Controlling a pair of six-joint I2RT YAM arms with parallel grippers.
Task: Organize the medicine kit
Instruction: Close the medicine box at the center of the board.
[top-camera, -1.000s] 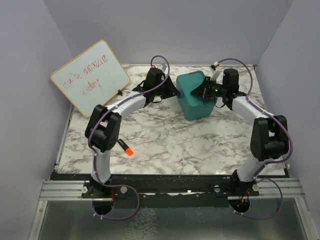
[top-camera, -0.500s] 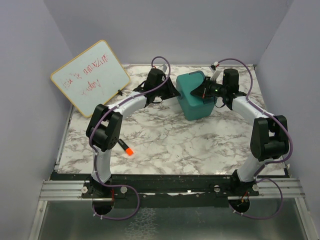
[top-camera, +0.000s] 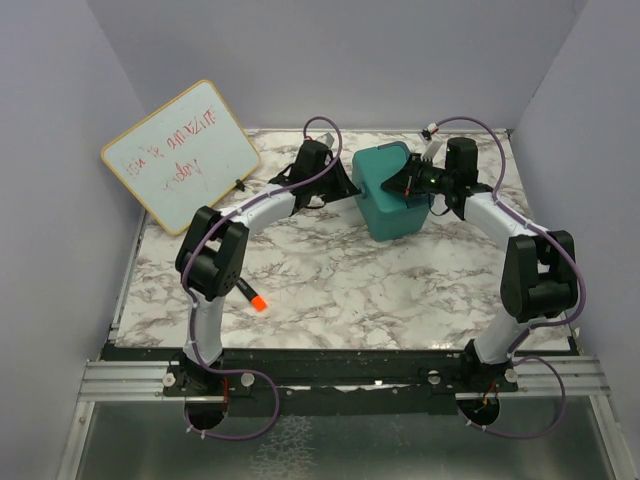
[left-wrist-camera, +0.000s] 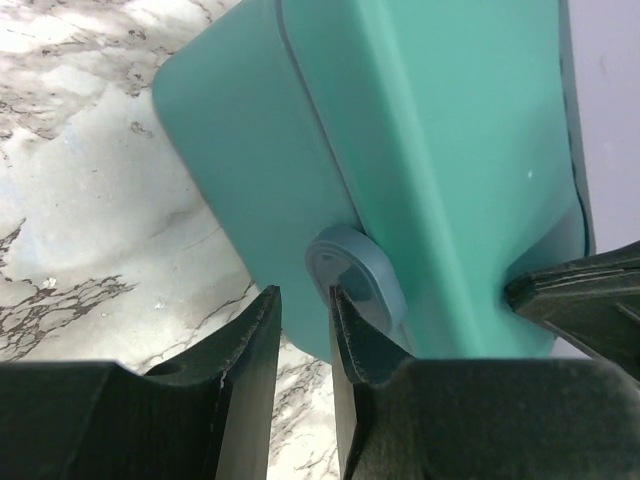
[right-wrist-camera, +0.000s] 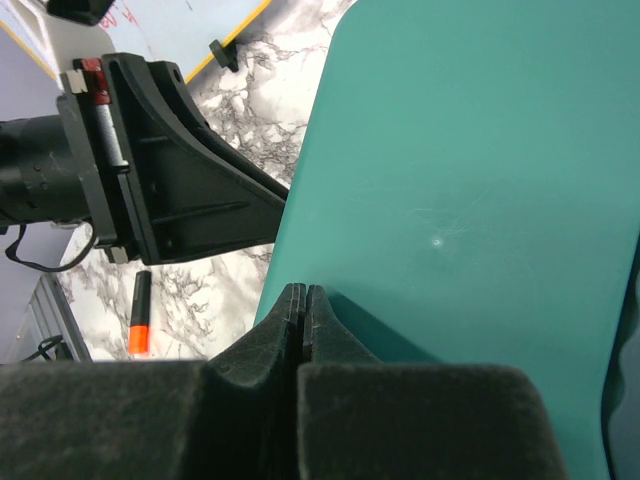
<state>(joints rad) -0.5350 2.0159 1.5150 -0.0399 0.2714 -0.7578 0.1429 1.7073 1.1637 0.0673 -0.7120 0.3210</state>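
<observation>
Left gripper (left-wrist-camera: 303, 298) fingers slightly apart, nothing between them; medicine kit (left-wrist-camera: 440, 150) latch (left-wrist-camera: 352, 283) just off its right fingertip. Right gripper (right-wrist-camera: 303, 297) pressed together, tips against the kit.

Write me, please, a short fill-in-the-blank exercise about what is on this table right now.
1. The marker lying on the table has an ____ tip.
2. The whiteboard leans against the ____ wall.
3. The right end effector has its fingers ____, with no gap between them.
4. The left end effector sits beside the medicine kit's round ____.

Missing words: orange; left; shut; latch.
</observation>
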